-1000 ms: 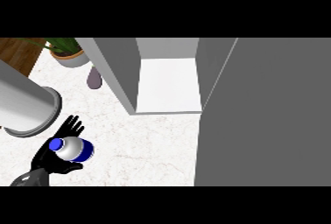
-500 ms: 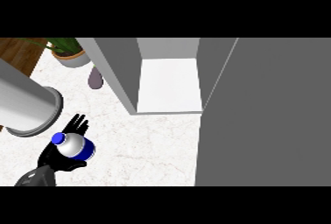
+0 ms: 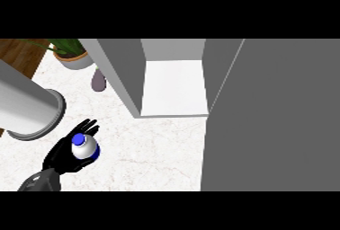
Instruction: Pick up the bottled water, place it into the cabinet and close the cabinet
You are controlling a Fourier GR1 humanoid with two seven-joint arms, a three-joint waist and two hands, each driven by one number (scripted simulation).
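The open grey cabinet door (image 3: pixel 272 117) fills the right of the view. To its left stands the grey cabinet with a white inner shelf (image 3: pixel 174 85), far from the robot and open toward it. A large grey cylinder (image 3: pixel 26 108) lies at the left edge. On the white marbled counter (image 3: pixel 153 152), at the far left, are a potted green plant (image 3: pixel 72 54) and a small purple object (image 3: pixel 98 81).

The black left hand (image 3: pixel 66 155) is near left, fingers still extended, not yet closed round the small clear bottled water with a blue cap (image 3: pixel 83 147), cap upward. The right hand is not visible.

Handling judgement: the bottle is likely light, rigid and smooth, hence slippery. Hold it around mid-body, below the cap, and keep it upright.
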